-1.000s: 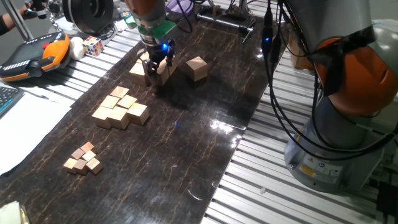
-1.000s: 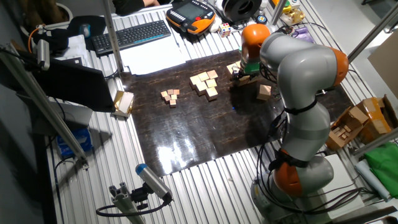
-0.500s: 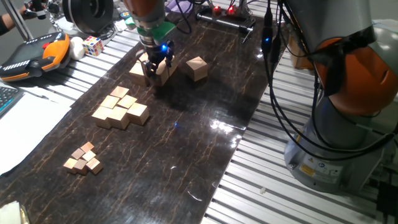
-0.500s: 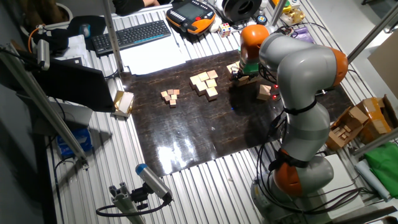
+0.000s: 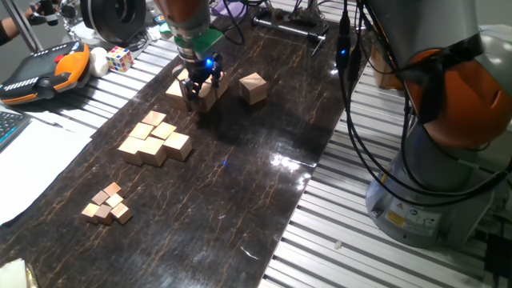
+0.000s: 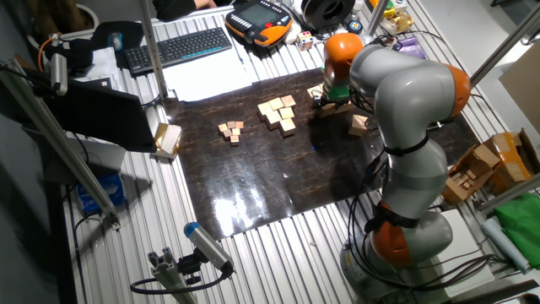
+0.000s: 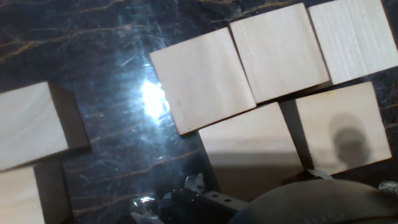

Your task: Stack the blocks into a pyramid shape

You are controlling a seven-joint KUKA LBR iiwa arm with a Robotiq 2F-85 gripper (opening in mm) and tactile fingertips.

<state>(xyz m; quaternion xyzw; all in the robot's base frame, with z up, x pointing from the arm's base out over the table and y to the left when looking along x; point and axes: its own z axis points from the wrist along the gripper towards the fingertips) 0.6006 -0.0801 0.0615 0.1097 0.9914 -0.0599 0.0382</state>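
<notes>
Pincer: the pincer point(image 5: 198, 90) hangs low over a cluster of large blocks point(image 5: 178, 90) at the far end of the dark surface point(image 5: 264, 184); its fingers reach down among the cubes, but whether they grip one I cannot tell, nor how wide they stand.
Blocks below: the hand view looks straight down on five tan cubes point(image 7: 202, 79) packed side to side, three in one row and two in the next, apart from a gap between the last two.
Key relation: the cluster lies directly under the pincer, with cube faces square, so no long axis matters.
Lone block: a single large cube point(image 5: 254, 87) sits near, to the pincer's side, apart from the cluster.
Other cubes: medium cubes point(image 5: 155, 139) and tiny cubes point(image 5: 107, 203) lie nearer the camera.
Room: bare surface lies open between cluster and lone block.
Pyramid: judged not yet stepped.
</notes>
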